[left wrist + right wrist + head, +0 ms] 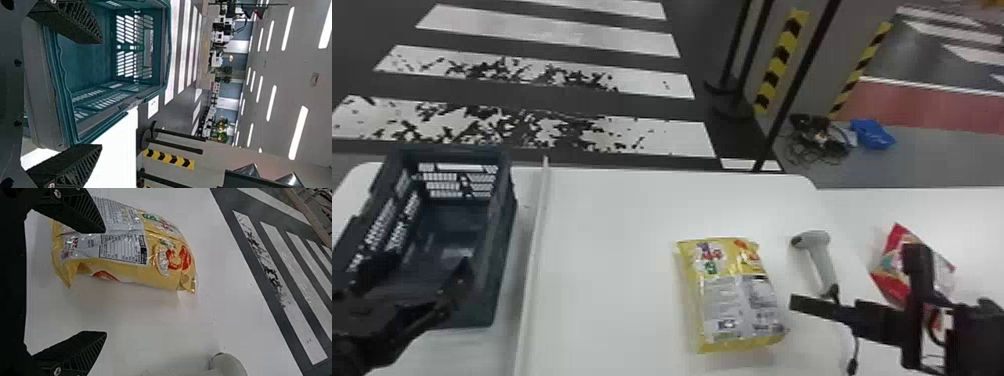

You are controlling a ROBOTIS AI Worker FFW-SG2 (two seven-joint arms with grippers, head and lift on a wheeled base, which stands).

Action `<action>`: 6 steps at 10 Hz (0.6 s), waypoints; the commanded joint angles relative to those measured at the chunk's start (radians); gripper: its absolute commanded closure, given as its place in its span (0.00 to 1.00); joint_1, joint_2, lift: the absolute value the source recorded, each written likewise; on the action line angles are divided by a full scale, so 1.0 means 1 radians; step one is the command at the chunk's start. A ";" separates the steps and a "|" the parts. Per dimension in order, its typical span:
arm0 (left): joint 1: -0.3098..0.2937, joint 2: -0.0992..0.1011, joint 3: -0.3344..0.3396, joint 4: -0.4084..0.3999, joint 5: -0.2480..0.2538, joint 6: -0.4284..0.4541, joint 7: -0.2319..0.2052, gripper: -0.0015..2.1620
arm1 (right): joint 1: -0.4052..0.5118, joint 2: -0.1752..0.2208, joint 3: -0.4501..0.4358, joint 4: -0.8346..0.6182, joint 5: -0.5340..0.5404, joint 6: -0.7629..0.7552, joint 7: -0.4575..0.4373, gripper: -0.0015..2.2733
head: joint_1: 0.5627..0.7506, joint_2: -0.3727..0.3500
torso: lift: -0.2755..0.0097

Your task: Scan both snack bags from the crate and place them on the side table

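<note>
Right claw (104, 282), lower right of the head view, has its fingers spread with nothing pinched. Your yellow snack bag (732, 295) lies on the white worktop (612, 225), right of centre, printed panel up, untaken. Scanner (819, 255) sits just beside it, toward the right edge. Red snack bag (889, 272) is farther right, on what looks like the side table (952, 205), partly behind your right arm.

Main risk: you go for the scanner and one finger catches the yellow bag, since both sit close together; the bag would slide or spin its code away. Take the scanner off-centre and it likely rolls in your grip, so the beam misses. Its cable (853, 350) runs down near the right arm; it could snag and drag the scanner. Swing that arm low and you may shove the red bag.

Left claw (101, 94), lower left of the head view, is at the crate (499, 250), fingers apart, nothing pinched. Pull it out sideways and you could hook the rim and shift the crate. Squeeze the yellow bag hard later and the slick film may crease, spoiling the read, or slip loose.
</note>
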 commanded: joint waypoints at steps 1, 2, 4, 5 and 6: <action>0.000 -0.001 -0.001 0.000 0.000 -0.001 0.000 0.02 | -0.010 -0.004 0.026 0.021 -0.001 0.001 0.025 0.04 | 0.70 0.22 | 0.63; 0.002 -0.001 -0.001 0.002 0.000 -0.001 0.000 0.02 | -0.012 -0.007 0.046 0.036 0.001 -0.002 0.036 0.04 | 0.70 0.24 | 0.63; 0.000 -0.001 -0.001 0.008 0.000 -0.004 -0.002 0.02 | -0.028 -0.015 0.084 0.081 0.013 -0.014 0.064 0.04 | 0.70 0.26 | 0.63; 0.000 0.001 0.001 0.011 0.000 -0.004 0.000 0.02 | -0.036 -0.018 0.096 0.096 0.016 -0.021 0.073 0.04 | 0.70 0.27 | 0.63; -0.001 0.001 0.001 0.014 0.000 -0.004 -0.002 0.02 | -0.036 -0.018 0.107 0.101 0.021 -0.024 0.085 0.04 | 0.70 0.28 | 0.63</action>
